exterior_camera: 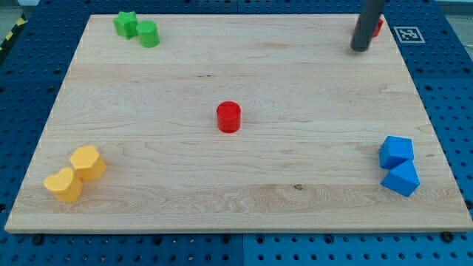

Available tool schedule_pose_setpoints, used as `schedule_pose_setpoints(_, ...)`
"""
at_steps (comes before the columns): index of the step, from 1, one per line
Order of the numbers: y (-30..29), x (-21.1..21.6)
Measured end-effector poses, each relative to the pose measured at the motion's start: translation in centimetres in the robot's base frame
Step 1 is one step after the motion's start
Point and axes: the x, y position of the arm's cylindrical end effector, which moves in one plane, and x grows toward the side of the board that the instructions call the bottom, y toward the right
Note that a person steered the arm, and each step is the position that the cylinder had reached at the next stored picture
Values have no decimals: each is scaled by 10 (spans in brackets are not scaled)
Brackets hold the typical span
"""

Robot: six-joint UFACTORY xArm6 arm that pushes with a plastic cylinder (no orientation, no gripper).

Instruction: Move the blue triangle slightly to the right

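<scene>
wooden board (pixel 236 185) | blocks: green pair (pixel 137 29), red cylinder (pixel 229 117), yellow pair (pixel 75 174), blue pair (pixel 399 165)

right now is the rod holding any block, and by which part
Nothing is held. My tip rests at the view's top right beside a partly hidden red block, far from the blue triangle.

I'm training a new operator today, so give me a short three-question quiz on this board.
1. True or false: my tip touches the blue triangle.
2. Which block lies nearest the board's middle? A) red cylinder B) green star C) yellow heart
3. Fill in: the blue cube sits just ___ the blue triangle in the view.

Key: 1 false, the tip is far off at the view's top right; 2 A; 3 above.
</scene>
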Motion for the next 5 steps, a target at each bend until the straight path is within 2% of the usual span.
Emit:
schedule_pose_setpoints(1, 3, 44)
schedule_pose_setpoints(3, 1, 66)
schedule_pose_setpoints(5, -2, 153)
